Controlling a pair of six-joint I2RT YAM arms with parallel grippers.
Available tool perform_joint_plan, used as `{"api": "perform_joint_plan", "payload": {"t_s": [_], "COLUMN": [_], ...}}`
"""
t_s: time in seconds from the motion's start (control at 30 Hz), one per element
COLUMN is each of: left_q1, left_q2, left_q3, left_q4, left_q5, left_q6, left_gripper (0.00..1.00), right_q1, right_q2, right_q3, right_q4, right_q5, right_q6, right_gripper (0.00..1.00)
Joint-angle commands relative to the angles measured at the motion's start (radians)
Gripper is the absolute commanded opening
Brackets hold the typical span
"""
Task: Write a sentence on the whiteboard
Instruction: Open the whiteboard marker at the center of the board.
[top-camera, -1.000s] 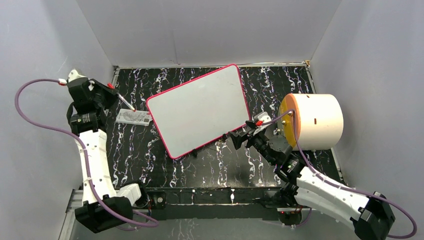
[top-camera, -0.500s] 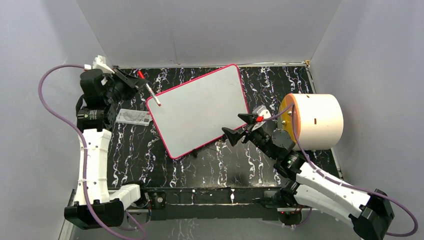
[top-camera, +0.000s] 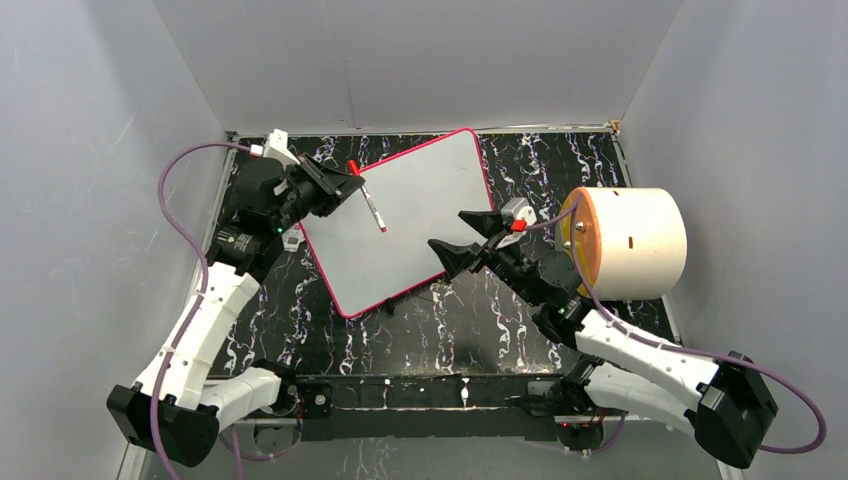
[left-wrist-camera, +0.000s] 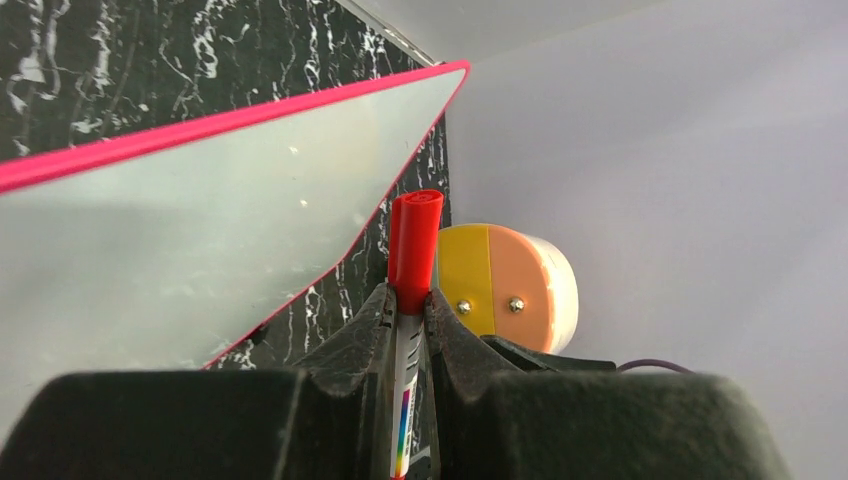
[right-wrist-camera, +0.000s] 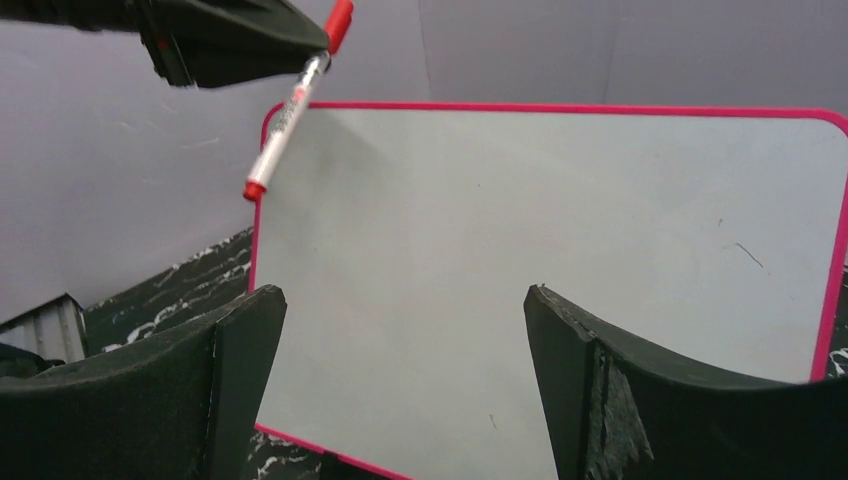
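Swinging in from the surface's left edge, the left hand (top-camera: 345, 185) had carried its red marker (top-camera: 372, 207) over the whiteboard's (top-camera: 430, 230) left corner in the top view. The right hand (top-camera: 446, 228), jaws wide, had neared the board's right edge. Left wrist view: fingers pinched the marker; the board lay mid-surface. Right wrist view: empty jaws framed a blank board, and a handover of the marker seemed about to begin.

The whiteboard (top-camera: 420, 215) looks smooth and faintly glossy, the table (top-camera: 480, 320) black-marbled.
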Motion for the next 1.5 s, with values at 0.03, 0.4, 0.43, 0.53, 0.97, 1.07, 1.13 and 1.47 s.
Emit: {"api": "perform_joint_plan", "payload": {"t_s": [0.03,0.4,0.43,0.53,0.97,1.07,1.13,1.47], "left_q1": [-0.117,-0.301,-0.317,-0.356,-0.443,-0.446,-0.448,-0.459], "left_q2": [-0.022,0.004,0.007,0.021,0.045,0.047,0.050,0.055], "left_q3": [-0.058,-0.151,-0.156,-0.174,-0.214,-0.225,-0.223,-0.228], "left_q4": [0.173,0.360,0.374,0.406,0.501,0.520,0.521,0.529], "left_q5": [-0.150,-0.364,-0.384,-0.436,-0.527,-0.530,-0.530,-0.545], "left_q6": [-0.072,-0.178,-0.185,-0.206,-0.273,-0.296,-0.308,-0.342], "left_gripper": [0.00,0.00,0.00,0.00,0.00,0.00,0.00,0.00], "right_q1": [0.004,0.004,0.004,0.004,0.004,0.004,0.005,0.004], "right_q2": [0.058,0.190,0.199,0.220,0.292,0.298,0.301,0.314], "right_q3": [0.105,0.136,0.137,0.134,0.124,0.119,0.119,0.109], "right_q4": [0.135,0.322,0.337,0.383,0.470,0.475,0.475,0.473], "right_q5": [0.021,0.035,0.036,0.043,0.096,0.111,0.113,0.126], "right_q6": [0.075,0.179,0.182,0.198,0.245,0.246,0.247,0.251], "right_gripper": [0.99,0.92,0.91,0.88,0.68,0.64,0.61,0.51]}}
